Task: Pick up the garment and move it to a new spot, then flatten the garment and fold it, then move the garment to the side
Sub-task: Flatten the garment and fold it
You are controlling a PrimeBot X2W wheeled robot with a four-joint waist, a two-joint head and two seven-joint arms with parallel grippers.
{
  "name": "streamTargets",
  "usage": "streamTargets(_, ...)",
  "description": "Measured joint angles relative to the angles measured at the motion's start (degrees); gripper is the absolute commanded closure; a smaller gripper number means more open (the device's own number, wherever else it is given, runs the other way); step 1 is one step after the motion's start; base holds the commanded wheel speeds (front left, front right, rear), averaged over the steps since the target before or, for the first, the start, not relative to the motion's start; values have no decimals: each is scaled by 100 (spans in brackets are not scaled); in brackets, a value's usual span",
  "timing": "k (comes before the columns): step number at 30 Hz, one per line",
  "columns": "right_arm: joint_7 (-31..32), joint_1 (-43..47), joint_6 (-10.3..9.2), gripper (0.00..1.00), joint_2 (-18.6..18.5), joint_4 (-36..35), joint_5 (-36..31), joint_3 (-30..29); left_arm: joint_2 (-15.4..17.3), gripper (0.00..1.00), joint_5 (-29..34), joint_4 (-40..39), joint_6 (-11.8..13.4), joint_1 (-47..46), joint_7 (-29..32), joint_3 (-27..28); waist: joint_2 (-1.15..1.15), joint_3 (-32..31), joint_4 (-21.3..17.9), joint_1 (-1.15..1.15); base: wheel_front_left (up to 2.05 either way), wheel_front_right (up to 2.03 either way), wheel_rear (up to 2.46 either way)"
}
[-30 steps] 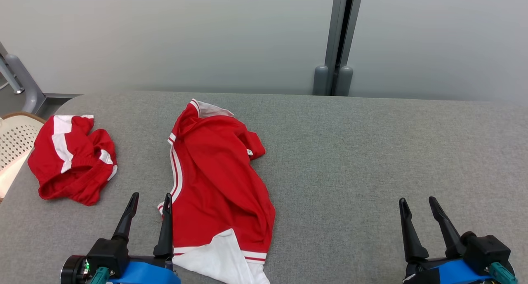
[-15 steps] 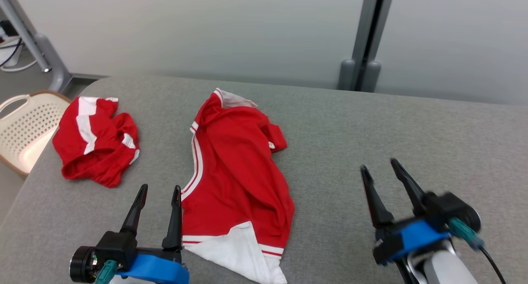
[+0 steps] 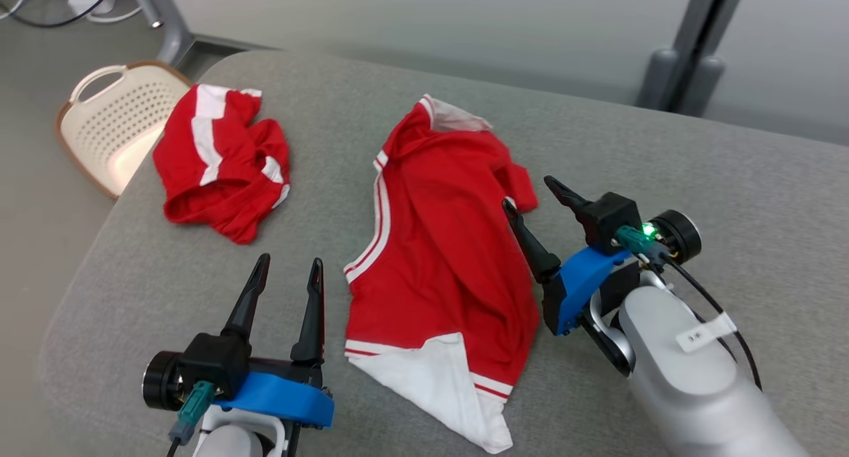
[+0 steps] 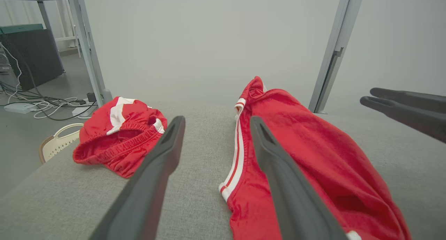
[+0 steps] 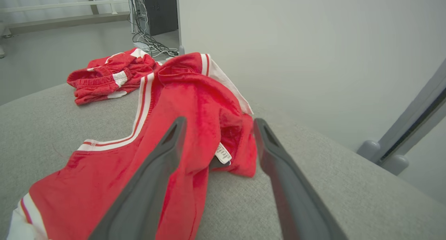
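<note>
The garment (image 3: 438, 245) is a red jersey with white trim, lying crumpled along the middle of the grey padded table (image 3: 696, 158). Its white lining shows at the near hem. My right gripper (image 3: 528, 193) hovers open at the jersey's right edge, beside the folded sleeve and its small white label (image 5: 222, 153). In the right wrist view my right gripper (image 5: 220, 121) frames that sleeve (image 5: 237, 139) without touching it. My left gripper (image 3: 290, 260) stands open just left of the jersey's striped edge (image 4: 235, 156), holding nothing.
A second red garment with white stripes, a pair of shorts (image 3: 222, 162), lies bunched at the table's far left. A cream perforated basket (image 3: 113, 119) stands on the floor beyond the left edge. Cables (image 4: 31, 104) lie on the floor. Bare table stretches to the right.
The head camera has swung left and down. My right arm has travelled left and forward from the near right corner to the jersey's right edge. The left gripper has hardly moved.
</note>
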Motion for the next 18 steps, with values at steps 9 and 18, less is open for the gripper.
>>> streamTargets(9, 96, -773, 0, 0, 131, 1792, 328, 393, -45, 0, -99, 24, -16, -207, 0, -215, 0, 377, 490, 0, 0, 0, 0)
streamTargets(18, -157, -993, 1, 100, 224, 2426, 888, 699, -51, 0, -307, 41, 119, -315, 0, -514, 0, 567, 595, 0, 0, 0, 0)
